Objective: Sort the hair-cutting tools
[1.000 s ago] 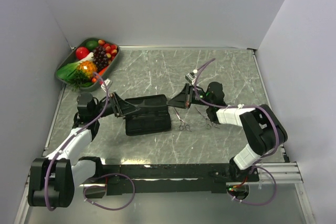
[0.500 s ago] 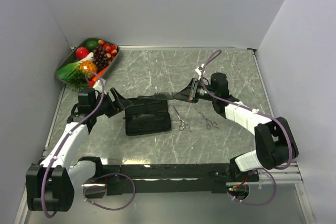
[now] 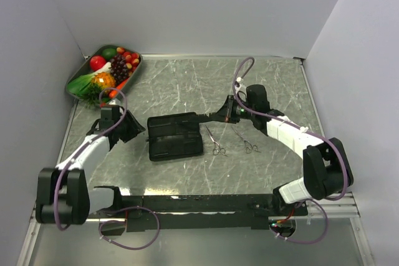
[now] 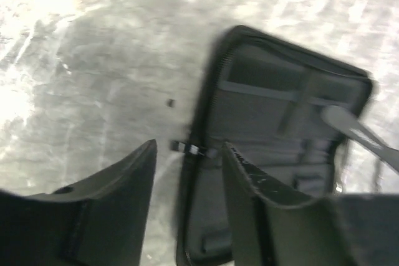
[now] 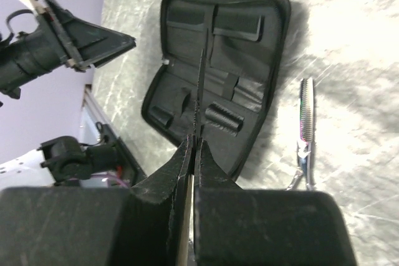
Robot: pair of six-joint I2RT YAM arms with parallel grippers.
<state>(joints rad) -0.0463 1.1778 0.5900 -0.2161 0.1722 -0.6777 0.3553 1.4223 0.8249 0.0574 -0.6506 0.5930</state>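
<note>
Pinching comb (image 5: pixel 201 91) by one end, right hand (image 5: pixel 194 144) risks it pivoting, missing pouch (image 5: pixel 249 60) slot; left hand (image 4: pixel 188 154) spread, empty.

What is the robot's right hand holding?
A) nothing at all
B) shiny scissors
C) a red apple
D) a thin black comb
D: the right gripper is shut on a thin black comb that pokes out over the open pouch, while a pair of scissors lies untouched on the table.
</note>
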